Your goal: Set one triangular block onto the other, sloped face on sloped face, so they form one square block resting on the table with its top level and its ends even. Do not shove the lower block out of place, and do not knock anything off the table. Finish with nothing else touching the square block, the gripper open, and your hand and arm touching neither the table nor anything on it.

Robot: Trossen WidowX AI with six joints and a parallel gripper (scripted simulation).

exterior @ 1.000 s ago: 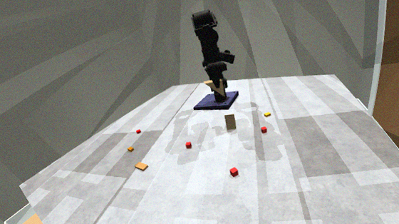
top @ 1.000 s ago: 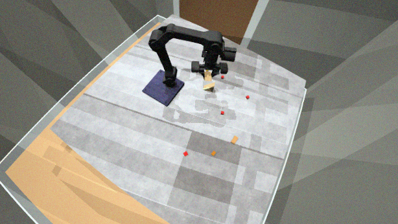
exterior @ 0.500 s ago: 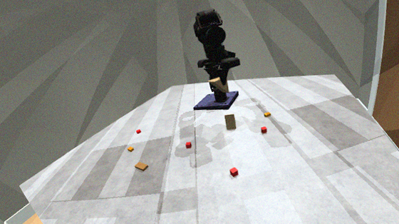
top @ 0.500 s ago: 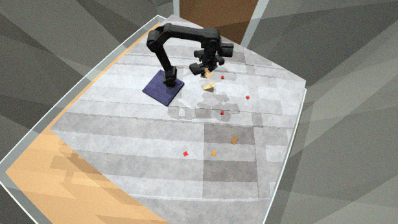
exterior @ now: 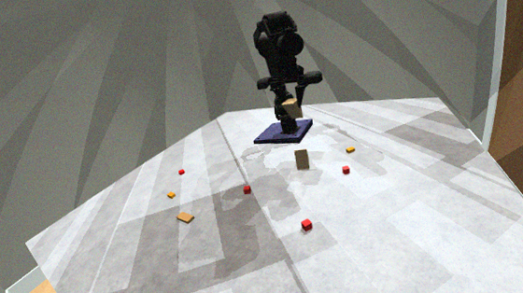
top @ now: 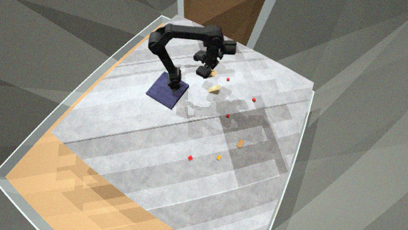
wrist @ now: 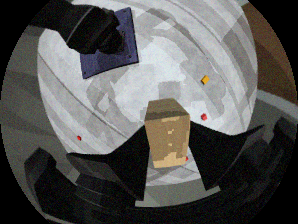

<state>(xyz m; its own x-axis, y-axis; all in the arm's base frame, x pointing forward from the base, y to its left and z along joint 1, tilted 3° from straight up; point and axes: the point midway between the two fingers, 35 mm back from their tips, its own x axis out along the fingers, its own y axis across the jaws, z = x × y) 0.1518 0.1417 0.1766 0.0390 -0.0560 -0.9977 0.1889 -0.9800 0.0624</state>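
Observation:
One tan triangular block (top: 213, 73) (exterior: 293, 109) (wrist: 169, 137) is held between the two black fingers of my gripper (top: 212, 72) (exterior: 292, 107) (wrist: 165, 124), which is shut on it. The held block is well above the table, nearer the arm's base than the other block in the exterior view. The other triangular block (top: 214, 89) (exterior: 301, 159) rests on the table, apart from the held one. In the exterior view it shows an upright brownish face. It cannot be made out in the wrist view, where the held block fills the middle.
The arm's base stands on a navy plate (top: 159, 94) (exterior: 273, 135) (wrist: 97, 67). Small red cubes (top: 228, 79) (exterior: 346, 169) (wrist: 203, 117) lie about the table. There are also small yellow pieces (top: 218, 157) (exterior: 350, 149) (wrist: 205, 80) and a flat orange-brown piece (top: 240, 143) (exterior: 185, 217).

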